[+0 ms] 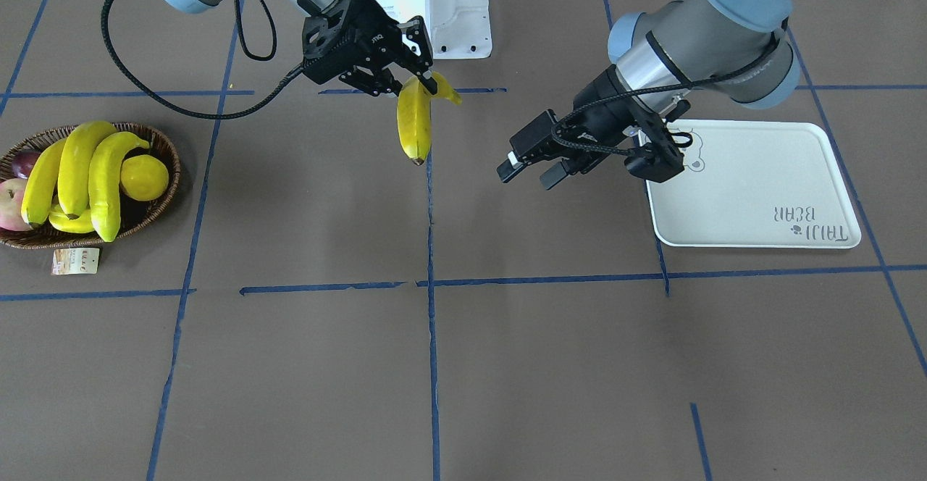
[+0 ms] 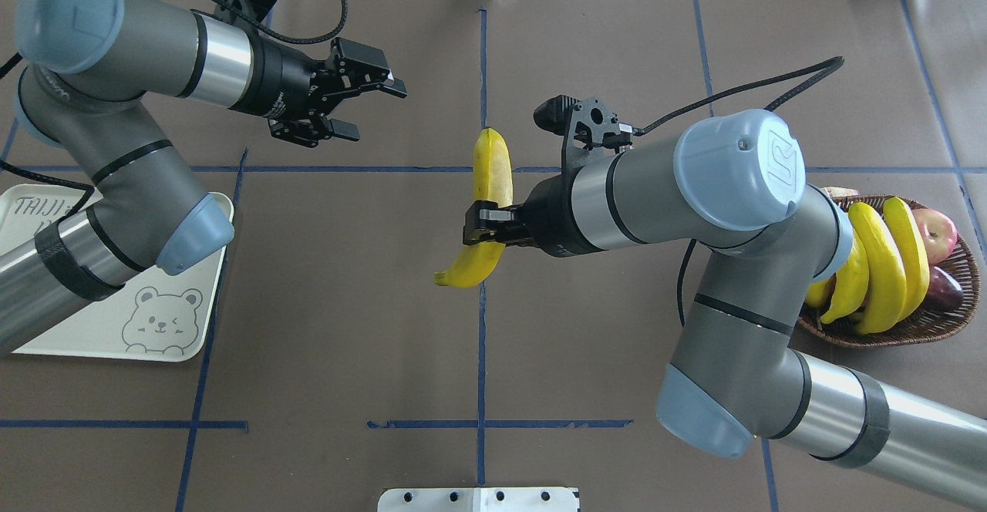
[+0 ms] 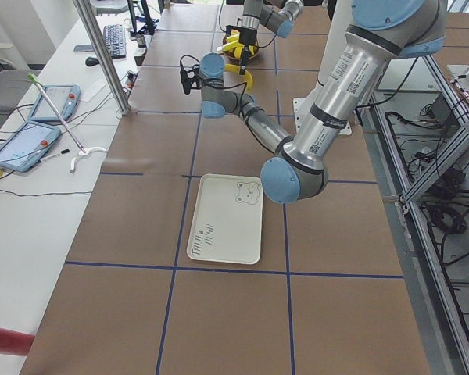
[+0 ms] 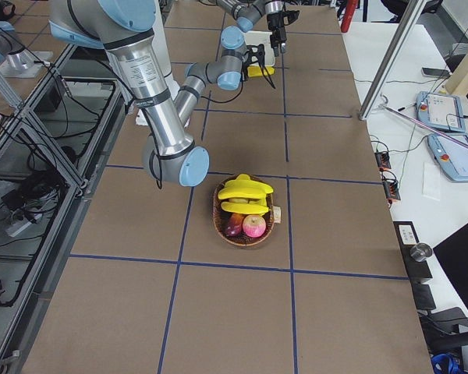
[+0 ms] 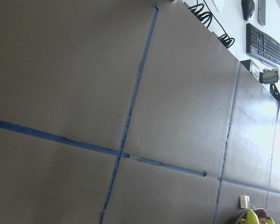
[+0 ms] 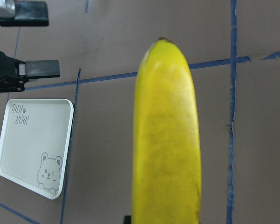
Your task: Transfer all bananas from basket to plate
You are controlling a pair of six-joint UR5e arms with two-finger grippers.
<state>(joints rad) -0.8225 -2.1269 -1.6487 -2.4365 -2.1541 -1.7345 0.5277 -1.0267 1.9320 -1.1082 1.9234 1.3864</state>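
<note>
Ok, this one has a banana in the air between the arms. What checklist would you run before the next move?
1. Right gripper grip on the held banana: jaws shut around its middle and the banana is roughly level. Ok.
2. Left gripper ready to receive: jaws open, empty and apart from the banana. Ok.
3. Plate free for landing: its visible surface is bare. Ok.
4. Basket rid of bananas: at least three lie in it. Not ok.
5. Grip firm enough not to slip: cannot tell.
</note>
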